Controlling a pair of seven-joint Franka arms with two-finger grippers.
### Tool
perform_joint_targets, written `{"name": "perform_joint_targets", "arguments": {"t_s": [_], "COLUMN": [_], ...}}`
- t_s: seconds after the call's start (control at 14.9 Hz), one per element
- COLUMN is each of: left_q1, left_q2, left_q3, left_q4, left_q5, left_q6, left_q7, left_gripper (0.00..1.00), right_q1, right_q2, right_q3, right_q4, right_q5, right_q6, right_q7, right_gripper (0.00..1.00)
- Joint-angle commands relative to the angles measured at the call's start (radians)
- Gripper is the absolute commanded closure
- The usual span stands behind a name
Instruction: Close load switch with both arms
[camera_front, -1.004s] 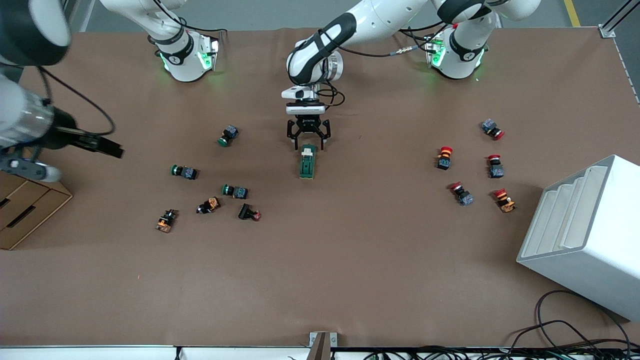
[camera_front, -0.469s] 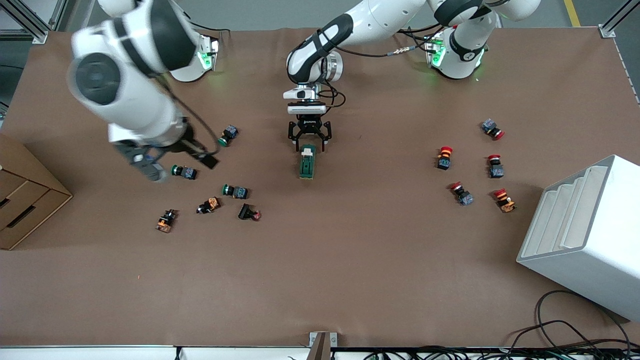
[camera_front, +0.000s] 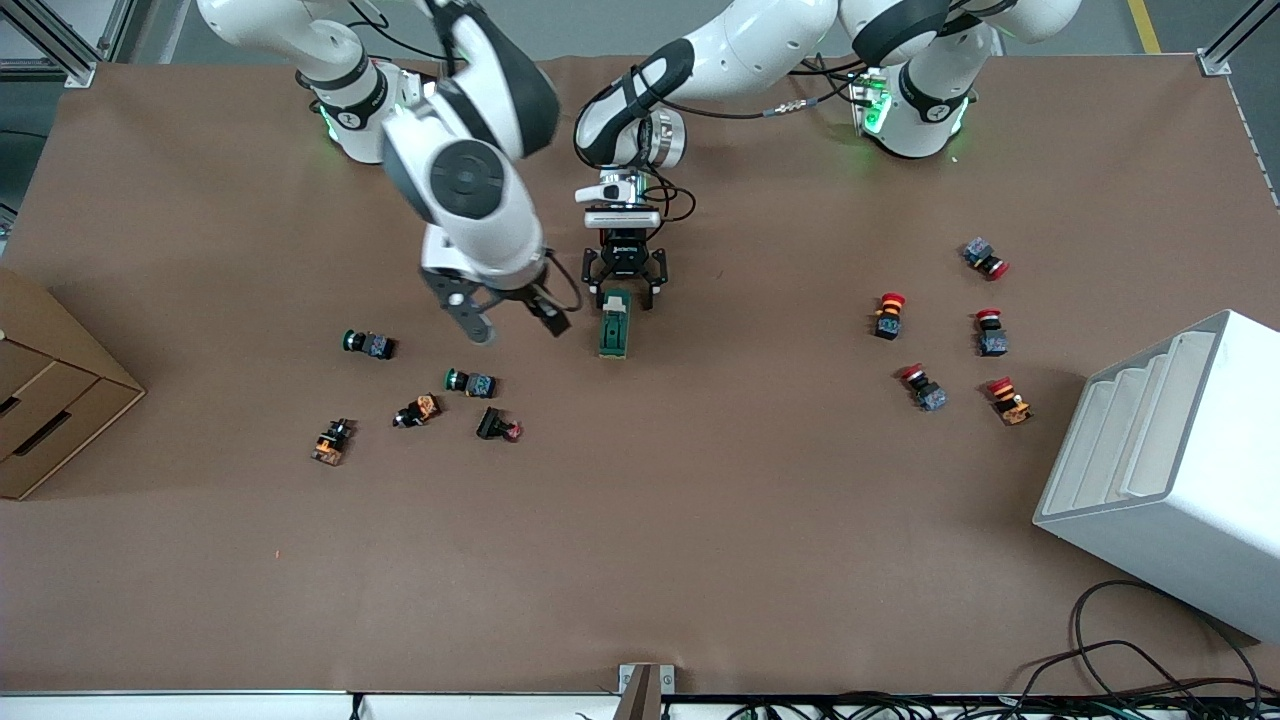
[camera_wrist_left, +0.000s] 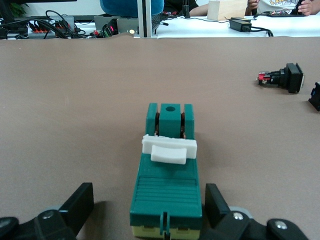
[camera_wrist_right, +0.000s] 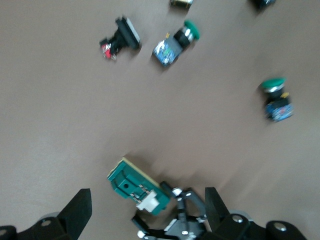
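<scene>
Two grippers are working mid-table: the left gripper (camera_front: 626, 292), fingers (camera_wrist_left: 80, 202) spread, is straddling one end of the green switch (camera_front: 615, 325) lying on the table (camera_front: 700, 520). Right gripper (camera_front: 510, 318), fingers spread, is hovering just beside it.

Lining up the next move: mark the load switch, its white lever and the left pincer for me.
load switch (camera_front: 614, 332): front view, on its green body.
white lever (camera_wrist_left: 169, 149): left wrist view, middle of the white piece across the switch top.
left pincer (camera_front: 625, 296): front view, midway between its open fingertips, at the switch's end.
</scene>
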Motion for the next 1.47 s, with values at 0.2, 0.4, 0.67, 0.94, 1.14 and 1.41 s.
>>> {"name": "perform_joint_targets", "arguments": {"t_s": [0.2, 0.4, 0.67, 0.94, 1.14, 1.41], "left_q1": [-0.034, -0.042, -0.046, -0.046, -0.046, -0.046], "left_q2": [0.054, 0.075, 0.080, 0.080, 0.080, 0.080], "left_q3": [0.009, 0.009, 0.009, 0.009, 0.009, 0.009], "left_q4": [0.035, 0.035, 0.036, 0.035, 0.035, 0.033], "left_q5": [0.019, 0.024, 0.024, 0.024, 0.024, 0.024], "left_q6": [-0.018, -0.045, -0.049, -0.053, -0.053, -0.053], "left_q7": [-0.017, -0.018, -0.029, -0.031, -0.031, -0.031], "left_gripper": [0.01, 0.01, 0.01, 0.01, 0.01, 0.01], "right_q1": [0.091, 0.125, 0.174, 0.191, 0.194, 0.193], "right_q2": [0.103, 0.113, 0.120, 0.178, 0.203, 0.229], "right_q3": [-0.012, -0.011, -0.012, -0.012, -0.012, -0.012], "right_q4": [-0.006, -0.071, -0.149, -0.148, -0.147, -0.143], "right_q5": [0.007, 0.007, 0.007, 0.007, 0.007, 0.003], "right_q6": [0.137, 0.243, 0.347, 0.413, 0.459, 0.510], "right_q7": [0.168, 0.212, 0.246, 0.264, 0.268, 0.268], "right_gripper": [0.00, 0.00, 0.00, 0.00, 0.00, 0.00]}}
